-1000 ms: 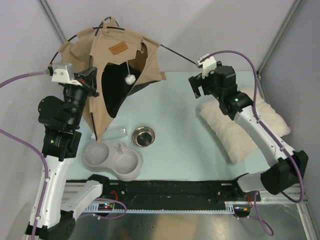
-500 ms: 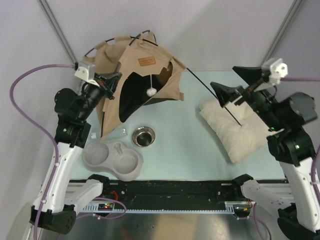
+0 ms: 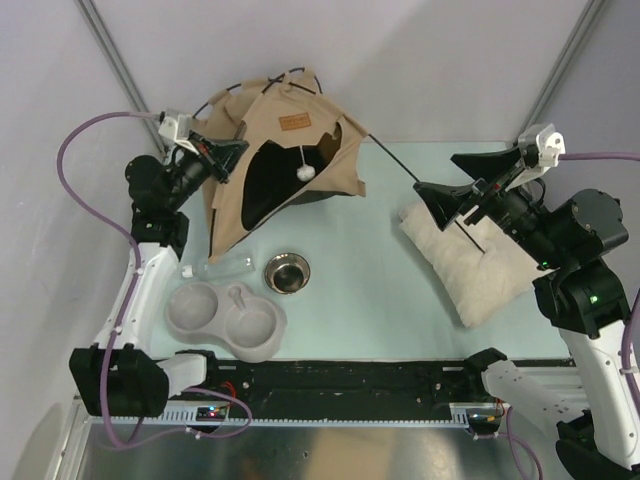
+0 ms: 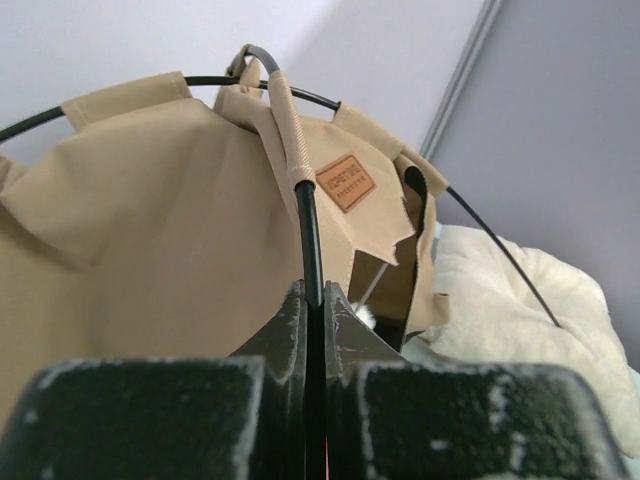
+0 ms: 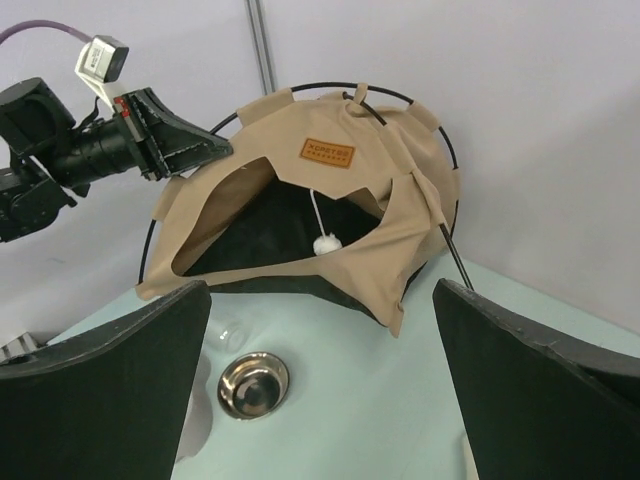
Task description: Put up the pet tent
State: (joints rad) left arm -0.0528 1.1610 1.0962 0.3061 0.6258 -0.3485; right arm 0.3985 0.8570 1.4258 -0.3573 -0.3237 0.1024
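Tan fabric pet tent with black lining [image 3: 280, 140] is standing at the far left of the pale green table [image 3: 370, 300], near the back wall.

Nearest the arm bases, a grey double pet bowl [image 3: 225, 320] is lying at the front left. A small round steel bowl [image 3: 287, 272] is sitting just beyond it to the right. A cream fluffy pillow [image 3: 480, 270] is lying on the right side of the table, well apart from both bowls.

Above the pillow's far end, the right gripper [image 3: 435, 172] is hovering with its two fingers spread wide, holding nothing. A thin black pole [image 3: 395, 160] is running from the tent's right corner toward this gripper and passing close to one finger. Whether they are touching cannot be determined.

On the left, the left gripper [image 4: 314, 295] is pinching a curved black pole [image 4: 310, 230], its fingers closed tight on the rod just below the point where it is emerging from a tan sleeve.

To the right of the left gripper, the dark doorway opening [image 3: 265, 185] is facing the arms. A white pompom [image 3: 304, 172] is dangling in it on a cord, and a small brown label patch [image 3: 293, 122] is showing above it.
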